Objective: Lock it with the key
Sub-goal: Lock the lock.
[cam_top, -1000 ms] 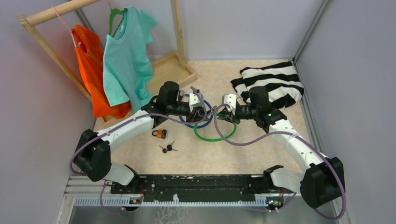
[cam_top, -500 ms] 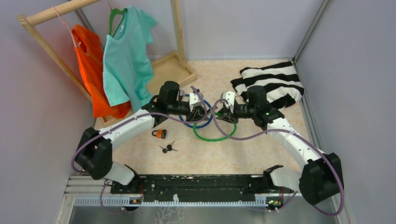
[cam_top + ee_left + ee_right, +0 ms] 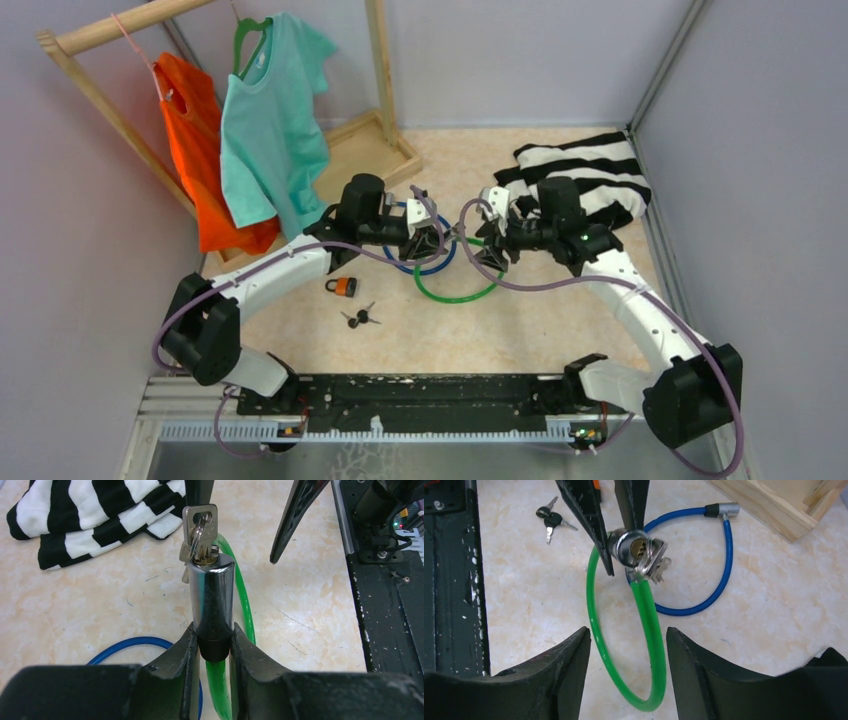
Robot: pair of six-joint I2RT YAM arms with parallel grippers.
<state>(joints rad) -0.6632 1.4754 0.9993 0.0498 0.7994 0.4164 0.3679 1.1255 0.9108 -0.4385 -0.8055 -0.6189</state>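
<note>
Lock barrel (image 3: pixel 214 595) glossy metal; cable (image 3: pixel 649 625) glossy plastic.

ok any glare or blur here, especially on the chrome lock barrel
Left wrist: a bright streak of glare runs down the chrome lock barrel, and the left gripper is soft. Right wrist: the right gripper is dark and blurred, the barrel face sharp. Top external: even light, faint shadows.

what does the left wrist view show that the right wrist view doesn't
Only left wrist: the cloth's white stripes, and the black end of the lock cylinder where the left gripper clamps it. Only right wrist: the loose keys, the wooden rack base and the cylinder's keyhole face. Both: the green cable, the blue cable and the key bunch at the cylinder's end.
</note>
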